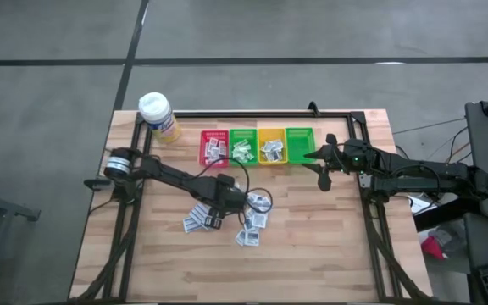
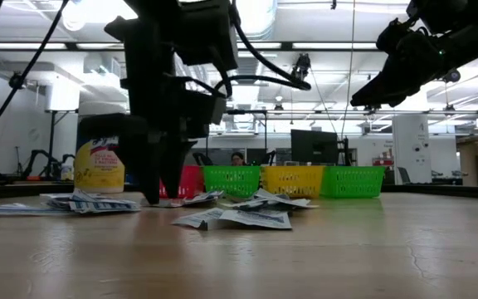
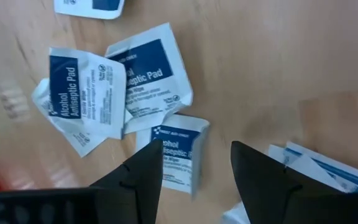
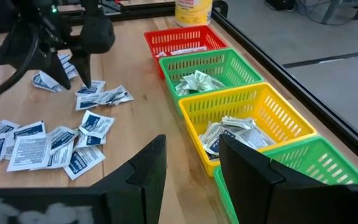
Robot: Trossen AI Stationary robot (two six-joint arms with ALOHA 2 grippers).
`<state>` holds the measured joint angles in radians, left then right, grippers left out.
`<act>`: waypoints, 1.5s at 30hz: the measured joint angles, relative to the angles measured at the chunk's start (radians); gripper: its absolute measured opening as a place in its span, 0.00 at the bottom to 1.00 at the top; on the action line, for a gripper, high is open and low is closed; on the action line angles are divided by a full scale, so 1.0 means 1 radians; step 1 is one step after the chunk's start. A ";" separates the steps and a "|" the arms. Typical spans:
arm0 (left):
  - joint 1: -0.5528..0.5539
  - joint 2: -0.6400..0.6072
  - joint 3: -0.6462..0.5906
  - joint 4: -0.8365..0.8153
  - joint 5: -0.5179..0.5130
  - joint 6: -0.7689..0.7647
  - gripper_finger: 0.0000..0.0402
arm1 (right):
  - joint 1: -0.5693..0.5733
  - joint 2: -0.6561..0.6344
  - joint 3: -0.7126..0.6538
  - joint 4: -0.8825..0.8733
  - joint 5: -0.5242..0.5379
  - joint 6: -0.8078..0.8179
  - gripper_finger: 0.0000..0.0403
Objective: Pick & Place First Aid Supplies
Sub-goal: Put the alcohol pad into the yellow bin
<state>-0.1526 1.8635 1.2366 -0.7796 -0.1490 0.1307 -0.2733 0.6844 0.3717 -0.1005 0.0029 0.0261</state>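
Sachets (image 3: 176, 158) lay scattered mid-table under the left gripper (image 3: 194, 180), whose fingers (image 3: 143, 177) stood open just above one, holding nothing. More packets (image 1: 197, 219) spread toward seven o'clock. At three o'clock, the right gripper (image 4: 188, 174) hovered open beside the green bin (image 1: 300, 145), also empty.

From where I stand, only the sachets under the left arm's camera carry print I can read. One white sachet (image 3: 82, 93) has a dark blue panel reading "Alcohol Antiseptic Pad". The sachet (image 3: 151, 74) overlapping it at three o'clock shows "septic Pad", its first letters covered. A third sachet (image 3: 179, 152), at six o'clock from that one, reads "Antiseptic" beneath a small line too fine to read.
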 joint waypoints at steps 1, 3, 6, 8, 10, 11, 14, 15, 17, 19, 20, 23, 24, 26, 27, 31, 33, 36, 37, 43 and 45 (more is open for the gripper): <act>0.000 0.005 0.000 0.002 -0.008 0.000 0.46 | 0.000 0.000 0.000 0.000 0.000 0.000 0.36; 0.000 0.011 -0.003 0.002 -0.005 0.000 0.46 | 0.000 0.000 0.000 0.000 0.000 0.000 0.36; 0.000 0.018 -0.009 0.006 0.003 0.000 0.45 | 0.000 0.000 0.000 0.000 0.000 0.000 0.36; 0.000 0.018 -0.013 0.010 0.001 0.000 0.45 | 0.000 0.000 0.000 0.000 0.000 0.000 0.36; 0.002 0.019 -0.016 0.018 0.002 -0.001 0.43 | 0.000 0.000 0.000 0.000 0.000 0.000 0.36; 0.002 0.019 -0.016 0.020 0.004 -0.001 0.42 | 0.000 0.000 0.000 0.000 0.000 0.000 0.36; 0.002 0.019 -0.018 0.021 0.008 -0.001 0.36 | 0.000 0.000 0.000 0.000 0.000 0.000 0.36; 0.002 0.020 -0.018 0.021 0.010 -0.001 0.34 | 0.000 0.000 0.000 0.000 0.000 0.000 0.36; 0.001 0.021 -0.018 0.022 0.016 -0.002 0.28 | 0.000 0.000 0.000 0.000 0.000 0.000 0.36; 0.001 0.021 -0.019 0.023 0.027 -0.002 0.23 | 0.000 0.000 0.000 0.000 0.000 0.000 0.36; 0.001 0.021 -0.019 0.023 0.031 -0.003 0.20 | 0.000 0.000 0.000 0.000 0.000 0.000 0.36; 0.001 0.021 -0.019 0.023 0.035 -0.009 0.10 | 0.000 0.000 0.000 0.000 0.000 0.000 0.36; 0.001 0.021 -0.019 0.024 0.035 -0.013 0.07 | 0.000 0.000 0.000 0.000 0.000 0.000 0.36; 0.001 0.022 -0.019 0.034 0.023 -0.019 0.02 | 0.000 0.000 0.000 0.000 0.000 0.000 0.36; 0.003 0.023 -0.019 0.042 0.012 -0.026 0.01 | 0.000 0.000 0.000 0.000 0.000 0.000 0.36; 0.004 0.021 -0.012 0.021 0.012 -0.057 0.00 | 0.000 0.000 0.000 0.000 0.000 0.000 0.36; 0.004 0.021 0.009 -0.036 0.019 -0.066 0.00 | 0.000 0.000 0.000 0.000 0.000 0.000 0.36; 0.004 0.021 0.072 -0.149 0.026 -0.081 0.00 | 0.000 0.000 0.000 0.000 0.000 0.000 0.36; 0.004 0.019 0.098 -0.187 0.035 -0.084 0.00 | 0.000 0.000 0.000 0.000 0.000 0.000 0.36; 0.006 0.017 0.299 -0.354 0.130 -0.083 0.00 | 0.000 0.000 0.000 0.000 0.000 0.000 0.36; 0.018 0.016 0.368 -0.372 0.210 -0.091 0.00 | 0.000 0.000 0.000 0.000 0.000 0.000 0.36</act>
<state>-0.1350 1.8797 1.6044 -1.1519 0.0606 0.0397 -0.2735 0.6843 0.3717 -0.1001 0.0029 0.0260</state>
